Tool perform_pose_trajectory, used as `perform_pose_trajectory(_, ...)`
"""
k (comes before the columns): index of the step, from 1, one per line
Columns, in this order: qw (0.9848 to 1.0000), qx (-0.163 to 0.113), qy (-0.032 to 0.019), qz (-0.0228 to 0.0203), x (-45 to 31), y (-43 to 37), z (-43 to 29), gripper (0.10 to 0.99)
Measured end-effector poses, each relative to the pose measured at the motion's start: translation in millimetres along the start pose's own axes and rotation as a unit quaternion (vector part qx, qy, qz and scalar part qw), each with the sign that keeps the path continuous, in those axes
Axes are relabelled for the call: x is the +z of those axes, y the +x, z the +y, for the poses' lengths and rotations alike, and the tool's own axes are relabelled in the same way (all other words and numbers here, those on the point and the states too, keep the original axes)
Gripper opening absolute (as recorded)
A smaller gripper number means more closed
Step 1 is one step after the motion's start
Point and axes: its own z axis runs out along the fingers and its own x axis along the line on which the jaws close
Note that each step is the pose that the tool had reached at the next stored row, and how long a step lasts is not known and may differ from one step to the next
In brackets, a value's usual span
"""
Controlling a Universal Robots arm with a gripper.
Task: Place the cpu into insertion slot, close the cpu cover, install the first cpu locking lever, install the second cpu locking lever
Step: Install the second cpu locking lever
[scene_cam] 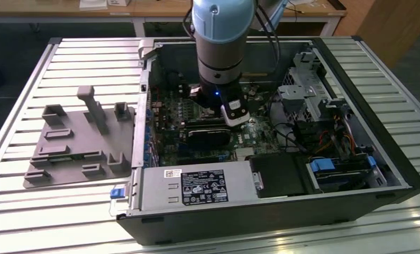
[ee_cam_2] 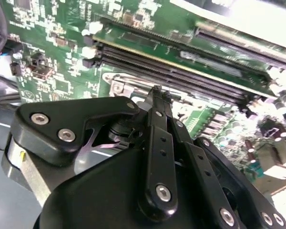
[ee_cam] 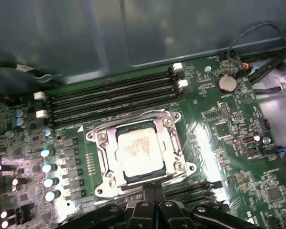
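Note:
The cpu (ee_cam: 138, 148) lies flat in the insertion slot (ee_cam: 115, 182), its silver-grey top facing up. The cpu cover (ee_cam: 170, 140), a thin silver frame, lies down around the chip. My gripper (ee_cam: 151, 190) is shut, its black fingertips together at the socket's near edge with nothing visible between them. In the second wrist view the gripper (ee_cam_2: 157, 90) tips sit just over the socket's metal rim (ee_cam_2: 118, 87). In the exterior view the gripper (scene_cam: 236, 121) reaches down into the open computer case (scene_cam: 379, 159) over the motherboard. How the locking levers stand I cannot tell.
Long black memory slots (ee_cam: 114, 93) run beside the socket, and a coin battery (ee_cam: 227, 83) and a row of capacitors (ee_cam: 47, 167) lie nearby. In the case are a power supply (scene_cam: 189, 188), a drive cage (scene_cam: 309, 95) and cables. A grey fixture plate (scene_cam: 76, 143) lies on the slatted table.

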Motion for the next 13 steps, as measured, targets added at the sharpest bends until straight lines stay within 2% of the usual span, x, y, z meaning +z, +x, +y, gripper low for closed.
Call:
perform_pose_trajectory(2, 1.0000, -0.001, 0.0050, -0.0012, 1.6, 0.6, 5.6, 0.102)
perform_pose_trajectory(4, 0.9999, -0.001, 0.0123, -0.0030, 3.2, 1.9, 10.9, 0.102)
perform_pose_trajectory(7, 0.9996, -0.003, 0.0285, -0.0066, 5.4, 3.7, 18.1, 0.102)
perform_pose_trajectory(9, 0.9993, -0.003, 0.0366, -0.0085, 6.7, 4.7, 22.2, 0.102)
perform_pose_trajectory(13, 0.9991, -0.005, 0.0410, -0.0093, 8.7, 6.5, 28.8, 0.102)
